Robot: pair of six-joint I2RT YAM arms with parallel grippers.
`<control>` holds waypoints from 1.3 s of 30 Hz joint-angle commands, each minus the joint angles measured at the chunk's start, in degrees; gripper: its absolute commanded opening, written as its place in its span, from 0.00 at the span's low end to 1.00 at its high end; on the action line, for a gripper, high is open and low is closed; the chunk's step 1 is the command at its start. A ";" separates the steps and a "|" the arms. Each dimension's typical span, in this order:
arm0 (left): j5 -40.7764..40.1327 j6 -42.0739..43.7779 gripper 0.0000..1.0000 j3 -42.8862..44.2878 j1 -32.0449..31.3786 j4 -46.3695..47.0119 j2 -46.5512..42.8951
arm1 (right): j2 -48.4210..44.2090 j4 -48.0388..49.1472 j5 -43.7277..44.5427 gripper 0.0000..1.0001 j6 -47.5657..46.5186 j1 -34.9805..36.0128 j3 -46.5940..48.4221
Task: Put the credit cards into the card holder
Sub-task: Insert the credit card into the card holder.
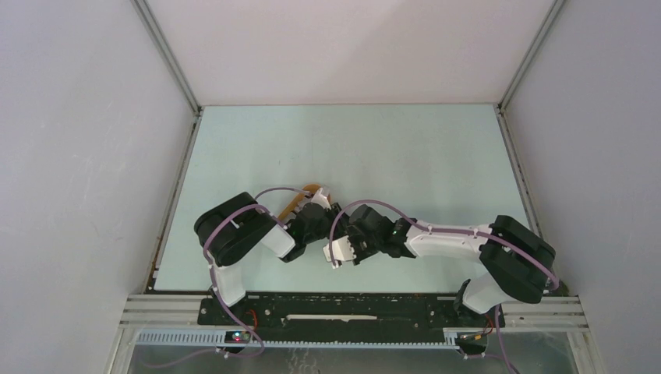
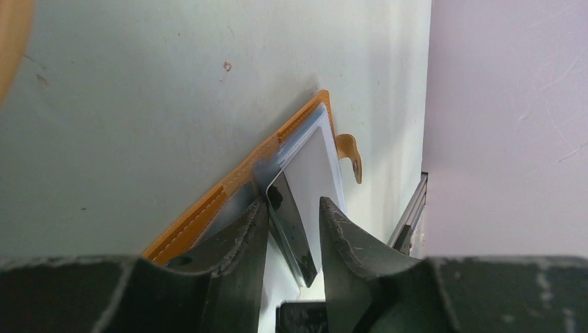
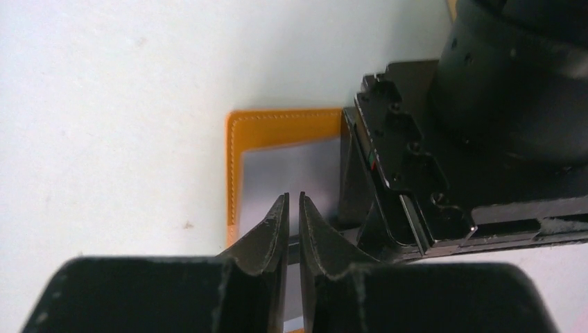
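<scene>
Directly over card holder (image 3: 277, 128) (unfolded), right end effector (image 3: 294, 208)

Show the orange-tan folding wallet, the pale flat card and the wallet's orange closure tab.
orange-tan folding wallet (image 3: 284, 128): right wrist view, stitched top border.
pale flat card (image 2: 315, 165): left wrist view, its face.
orange closure tab (image 2: 351, 156): left wrist view, its middle.

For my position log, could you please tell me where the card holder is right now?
The card holder lies on the table near its front centre, under the meeting left gripper and right gripper; both wrist views show it.
</scene>
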 commanded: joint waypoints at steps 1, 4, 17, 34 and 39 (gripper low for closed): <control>-0.46 2.41 0.39 -1.78 0.24 -2.02 0.97 | 1.42 0.56 3.49 0.17 0.75 -1.18 1.58; -0.38 2.44 0.39 -1.73 0.30 -1.77 0.98 | 2.79 -0.26 4.00 0.17 -0.25 -1.74 1.56; -0.35 2.82 0.39 -2.04 0.46 -0.98 1.23 | -0.27 -5.16 4.45 0.14 -2.66 -7.83 2.22; -1.01 7.65 0.39 -1.97 0.84 -1.06 -1.82 | -11.83 -19.31 -27.63 0.86 21.81 -23.85 12.09; -1.69 9.34 0.36 -2.04 0.83 -1.07 -1.45 | 4.73 -31.13 -34.74 0.72 31.21 -30.55 22.62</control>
